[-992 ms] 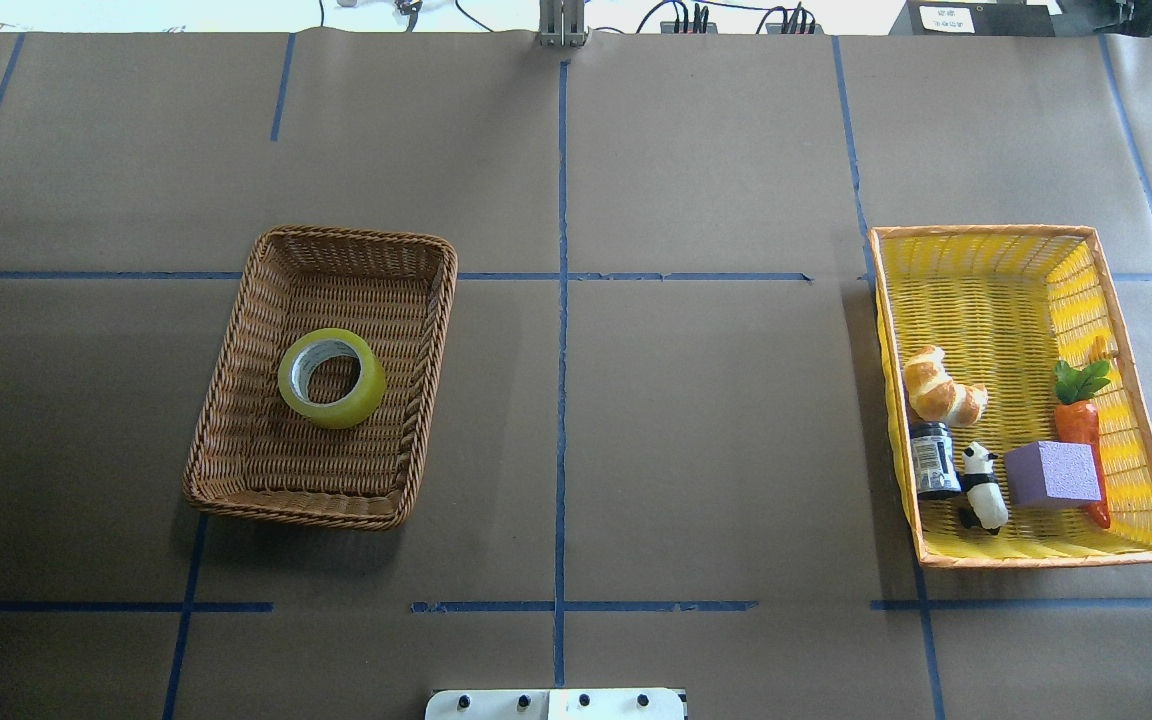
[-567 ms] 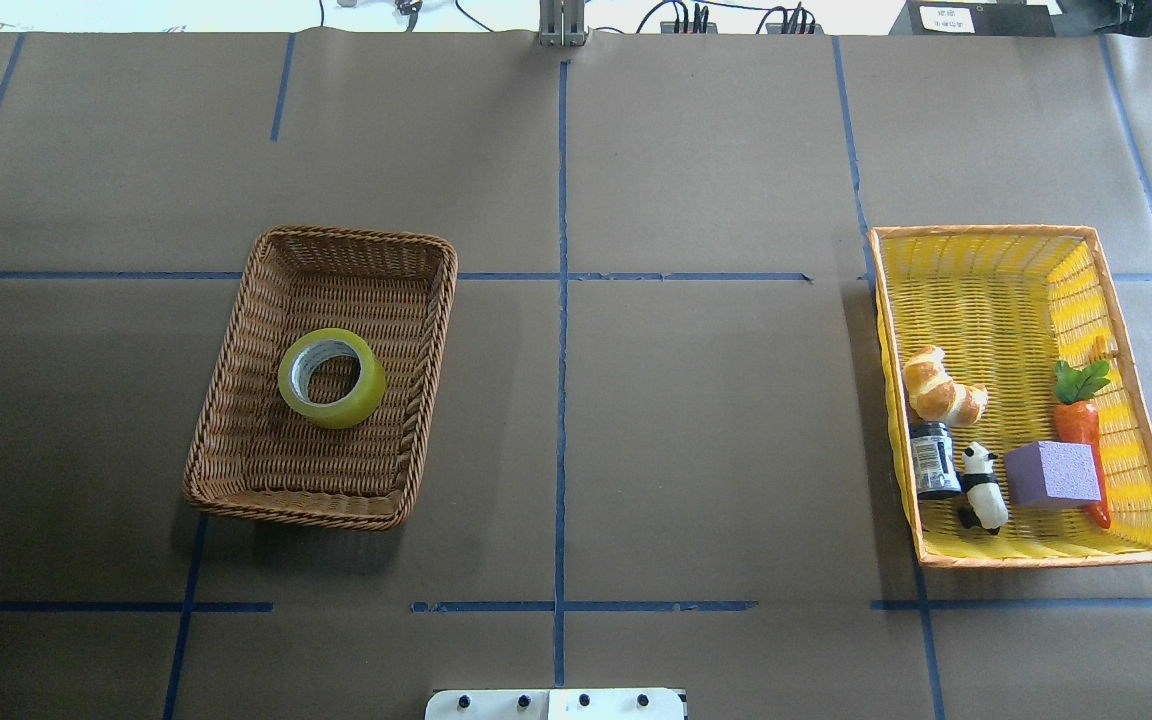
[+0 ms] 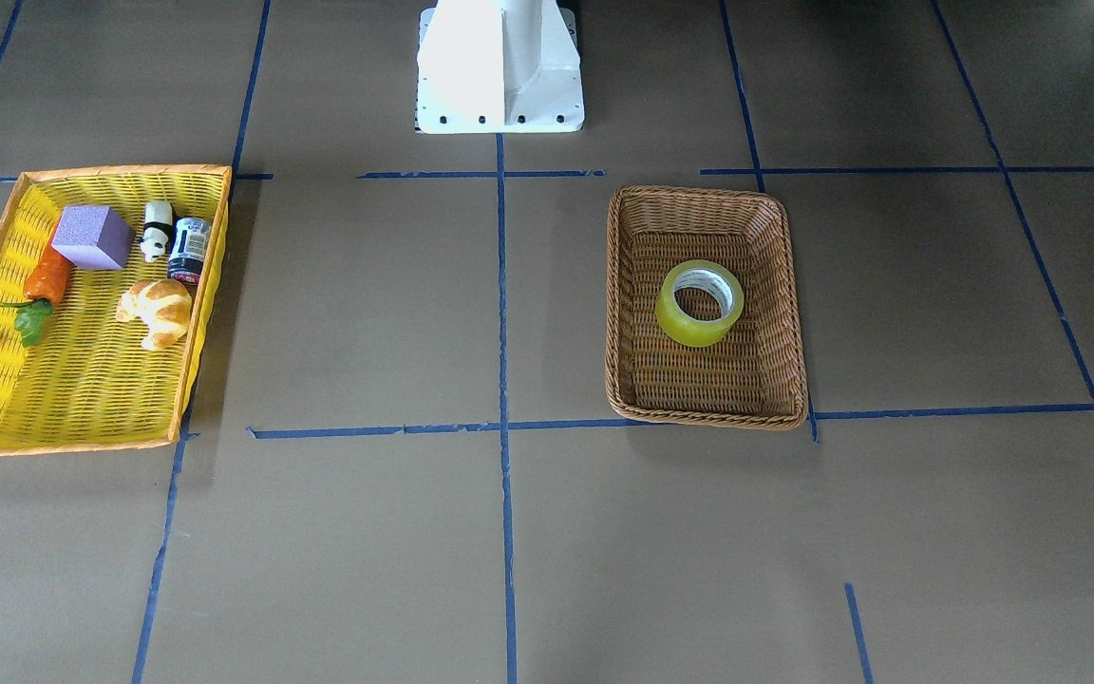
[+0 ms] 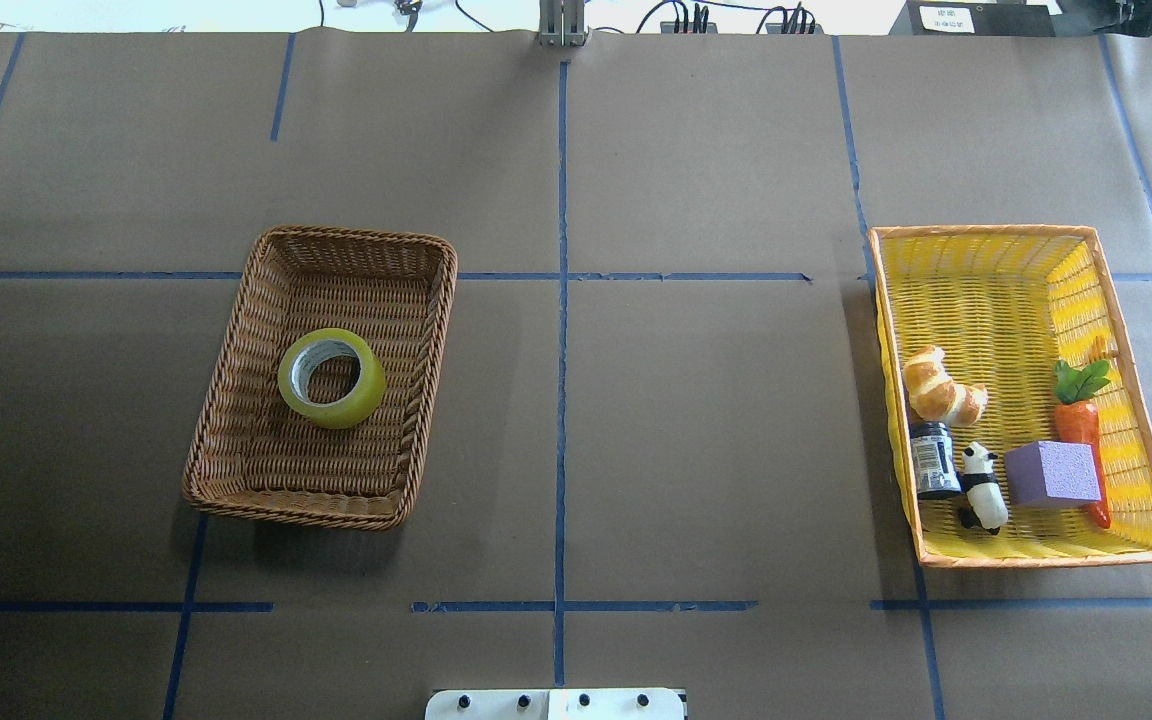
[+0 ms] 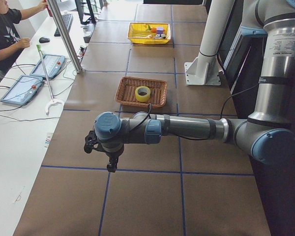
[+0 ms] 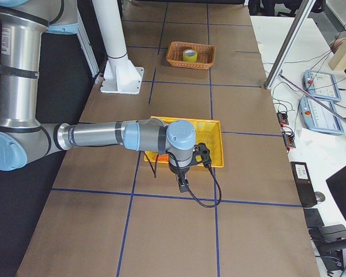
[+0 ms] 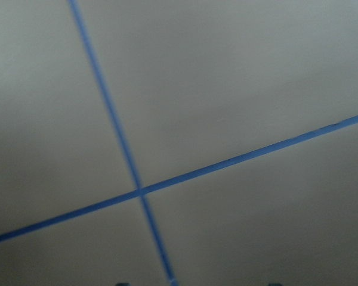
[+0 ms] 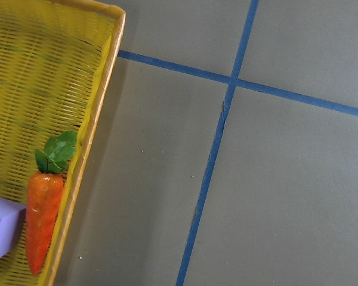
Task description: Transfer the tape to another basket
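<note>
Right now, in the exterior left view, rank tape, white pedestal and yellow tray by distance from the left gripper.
From the left gripper:
1. tape, in the wicker basket, mid-table.
2. white pedestal, robot's side.
3. yellow tray, far end.

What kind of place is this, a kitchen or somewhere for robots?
Most likely a robot lab. A big robot arm reaches over a paper-covered table marked with blue tape lines, and a person is at a desk with control tablets.

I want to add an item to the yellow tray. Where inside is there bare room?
In the yellow tray, the half away from the robot, beyond croissant and carrot, is bare. Crowded near the robot: jar, panda, purple block.
</note>
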`<state>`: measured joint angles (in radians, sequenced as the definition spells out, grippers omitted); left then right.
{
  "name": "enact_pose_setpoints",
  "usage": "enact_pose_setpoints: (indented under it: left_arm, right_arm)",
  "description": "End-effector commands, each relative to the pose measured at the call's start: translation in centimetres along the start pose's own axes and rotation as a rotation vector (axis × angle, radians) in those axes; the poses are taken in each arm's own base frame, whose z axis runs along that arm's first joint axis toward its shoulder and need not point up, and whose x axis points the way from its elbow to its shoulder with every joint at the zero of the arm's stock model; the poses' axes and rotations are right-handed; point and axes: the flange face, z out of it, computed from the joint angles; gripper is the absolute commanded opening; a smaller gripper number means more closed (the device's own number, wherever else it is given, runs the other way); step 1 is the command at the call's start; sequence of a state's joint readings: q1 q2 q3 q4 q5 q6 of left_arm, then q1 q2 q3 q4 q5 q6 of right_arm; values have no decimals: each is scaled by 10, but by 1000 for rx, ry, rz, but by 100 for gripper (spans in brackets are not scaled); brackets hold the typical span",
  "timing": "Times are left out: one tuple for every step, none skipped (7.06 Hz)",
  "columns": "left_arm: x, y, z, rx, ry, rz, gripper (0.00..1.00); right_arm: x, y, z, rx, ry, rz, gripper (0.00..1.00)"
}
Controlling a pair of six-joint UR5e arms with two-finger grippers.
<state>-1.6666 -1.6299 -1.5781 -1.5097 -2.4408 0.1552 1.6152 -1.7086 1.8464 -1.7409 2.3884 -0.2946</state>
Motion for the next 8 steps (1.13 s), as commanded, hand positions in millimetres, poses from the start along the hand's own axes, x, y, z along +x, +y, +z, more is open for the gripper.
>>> enact_pose_setpoints:
  left_arm:
    - [-18, 26, 15, -27, -25, -26, 100]
    - [-17, 34, 15, -15, -33, -14, 100]
    - [-18, 37, 16, -17, -36, -12, 100]
    - [-19, 38, 18, -21, -34, -16, 100]
    - [-9, 38, 7, 3, -38, 3, 100]
    - [-10, 51, 12, -7, -35, -4, 100]
    - [-9, 47, 11, -6, -41, -4, 100]
    - [-5, 46, 7, 1, -42, 6, 100]
  right_arm:
    - [-5, -4, 7, -14, -13, 10, 100]
    - [-5, -2, 9, -16, -18, 13, 100]
    - [0, 1, 22, -44, -19, 24, 100]
    - [9, -3, 28, -55, -19, 34, 100]
    - [8, -20, 24, -43, -19, 22, 100]
    - [4, -18, 21, -37, -24, 19, 100]
    - [13, -1, 32, -61, -29, 34, 100]
    - [12, -6, 30, -56, -24, 28, 100]
